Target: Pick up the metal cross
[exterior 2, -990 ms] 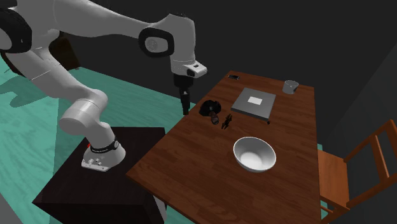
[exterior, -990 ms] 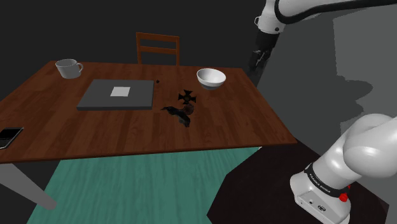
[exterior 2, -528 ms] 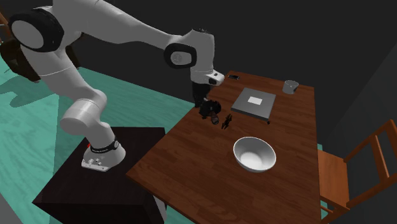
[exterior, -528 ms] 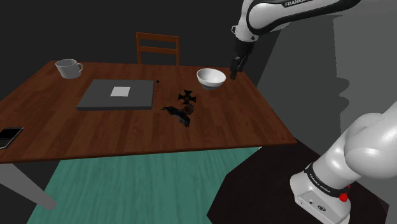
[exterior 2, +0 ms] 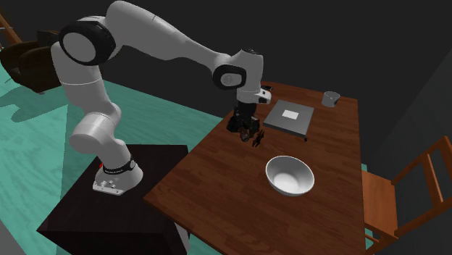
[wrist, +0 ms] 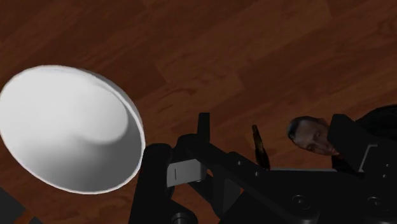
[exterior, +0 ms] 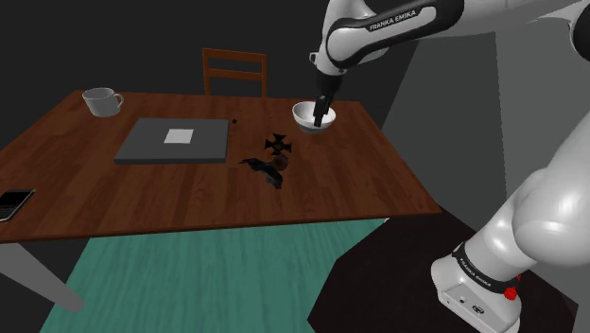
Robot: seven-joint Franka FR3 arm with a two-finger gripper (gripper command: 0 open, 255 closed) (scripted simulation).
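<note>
Swinging in from the upper right of the shoulder view, the arm (exterior: 388, 21) has carried its jaws leftward and down over the last second. They now hang in front of the right rim of the bowl (exterior: 304, 117) in that view.

Reading the shoulder view from left to right:
- A dark phone (exterior: 13, 203) lies at the lower left, on the near left edge of the brown wooden worktop (exterior: 189, 199).
- A white mug (exterior: 102, 101) stands at the far left corner.
- A flat grey slab (exterior: 175, 140) with a white patch on top lies near the middle.
- A wooden chair (exterior: 234, 72) stands behind the far edge.
- The cross (exterior: 277, 143), drawn black, lies flat on the worktop. It is right of the slab and left of the bowl, a little nearer the camera than the bowl, and touches neither.
- A small dark object (exterior: 268, 170) of unclear shape lies just below the cross in the frame.
- The white bowl sits right of centre, near the worktop's far right corner.
- The dark stand (exterior: 407, 274) fills the lower right, with teal floor (exterior: 189, 274) to its left.

In the second exterior view the jaws are low over the worktop's left side, in front of the dark object, partly hiding it, with the cross in view just to their right. The bowl sits lower in the frame, well apart from them. In the wrist view the bowl rests on the wood close beside the jaws. Whether the jaws are open or closed cannot be told, and the cross lies free on the worktop.
</note>
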